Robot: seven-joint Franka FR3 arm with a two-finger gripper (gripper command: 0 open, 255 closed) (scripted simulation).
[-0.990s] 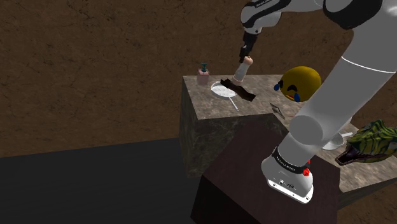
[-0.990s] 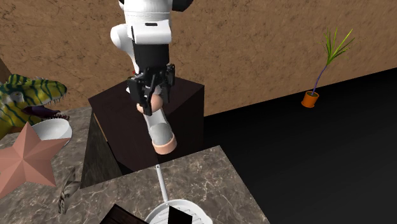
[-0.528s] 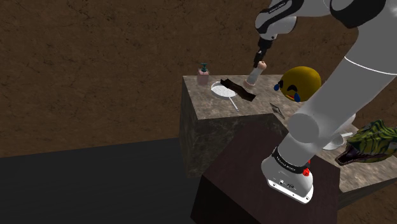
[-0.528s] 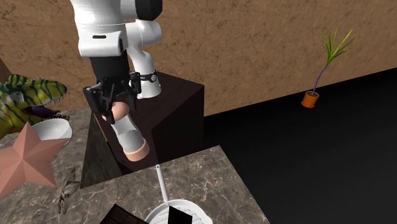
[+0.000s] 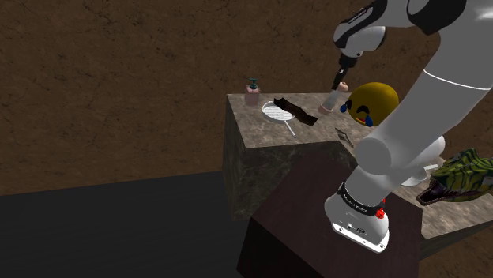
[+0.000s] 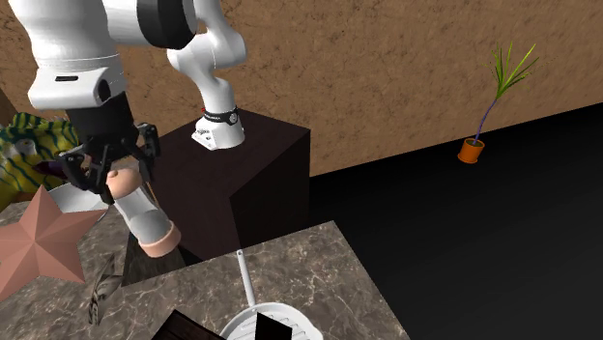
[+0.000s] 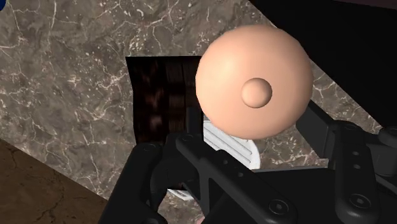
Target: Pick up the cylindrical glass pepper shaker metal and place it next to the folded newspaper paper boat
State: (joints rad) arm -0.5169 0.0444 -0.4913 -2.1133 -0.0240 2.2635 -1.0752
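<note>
Each kind of thing appears once: one shaker [image 5: 330, 101], one pump bottle [image 5: 252, 93], one white grill pan, one dark brown slab [image 5: 299, 112], one yellow crying-face ball [image 5: 374, 103], one paper boat [image 5: 345, 136], one toy dinosaur [image 5: 458, 175], one white bowl [image 6: 87, 196], one pink star [image 6: 34, 246] and one potted plant [image 6: 488, 97].

The white Franka arm [image 5: 399, 146] rises from its base at the shoulder view's lower right, arches over at the top of the picture and sends its wrist down toward the left. Its black gripper [image 6: 114, 174] points downward at a slant, both fingers clamped on the tilted, peach-capped pepper shaker [image 6: 147, 217].
</note>
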